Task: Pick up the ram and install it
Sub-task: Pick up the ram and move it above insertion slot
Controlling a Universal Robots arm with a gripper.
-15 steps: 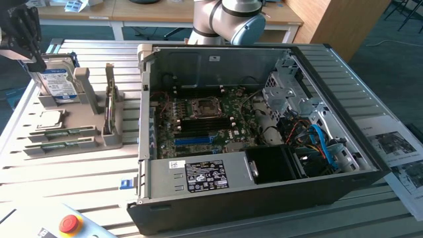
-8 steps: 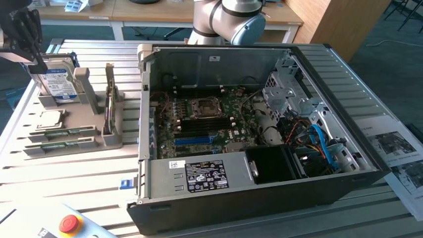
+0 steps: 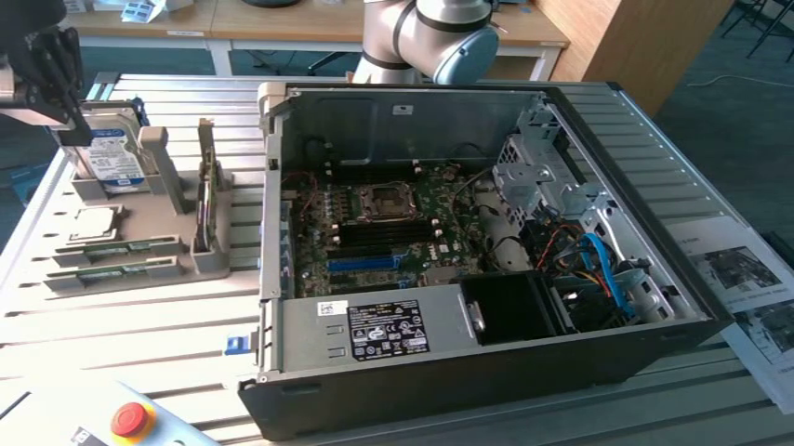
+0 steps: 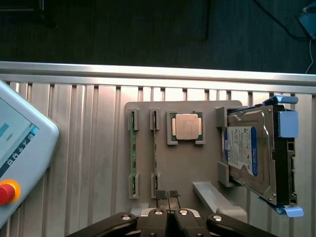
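Looks like a robotics lab: a robot arm (image 3: 453, 42) over a slatted aluminium bench (image 3: 137, 321), an opened desktop PC case (image 3: 434, 395), a teach pendant (image 4: 24, 148) with a red stop button (image 4: 6, 191), and wooden desks (image 3: 285, 23) behind.

The surface (image 3: 137, 316) is a ribbed, pale-grey metal top built from parallel slats with grooves between them. In the exterior view, light wooden desks (image 3: 285, 26) on white legs stand beyond its far edge. A tall wooden panel (image 3: 620, 42) rises at the exterior view's right of these desks. The floor (image 3: 732, 111) is dark blue-grey carpet. In the wrist view, the floor past the surface edge appears near black, with a thin cable (image 4: 276, 22) lying on it. Lighting is even and diffuse.
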